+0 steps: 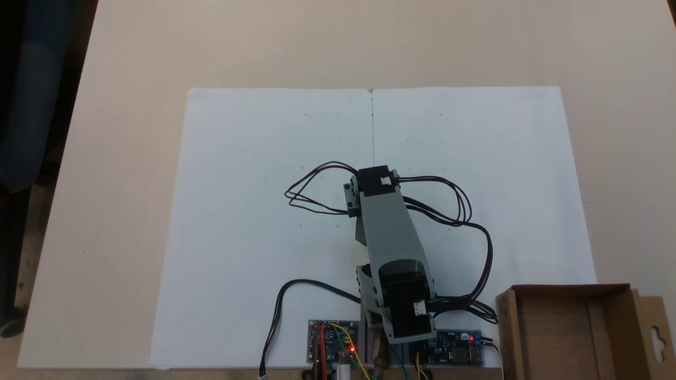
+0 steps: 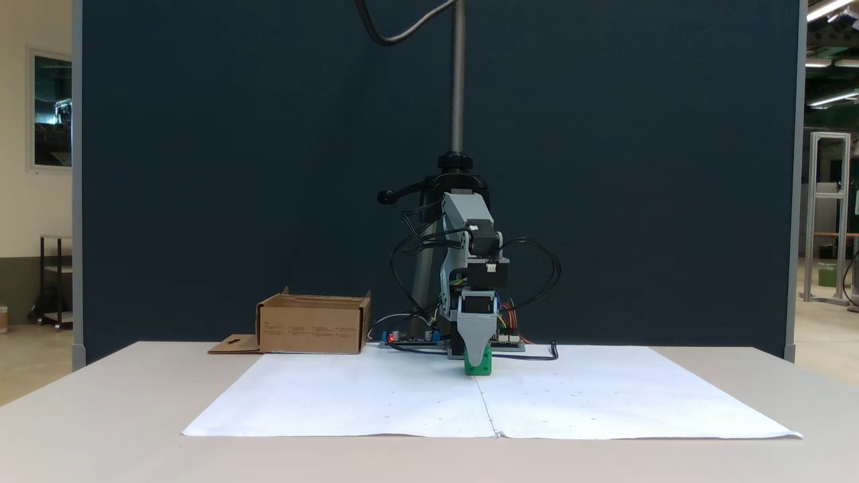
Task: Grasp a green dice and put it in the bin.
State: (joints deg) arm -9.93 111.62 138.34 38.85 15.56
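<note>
Illumination is even and diffuse in both fixed views. The white paper sheet (image 1: 264, 211) appears bright without glare. Shadows beneath the arm (image 1: 391, 237) are faint. Ceiling lights (image 2: 829, 8) sit upper right. Focus is slightly soft.

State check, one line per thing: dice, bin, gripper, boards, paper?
green dice: on the white paper, directly under the gripper, not lifted.
gripper: lowered onto the dice; jaws lie one behind the other, so open or shut cannot be told.
bin: open-topped, upright, nothing visible inside, flap folded outward.
white paper: flat on the table, centre crease visible.
controller boards: powered, red LEDs lit.
</note>
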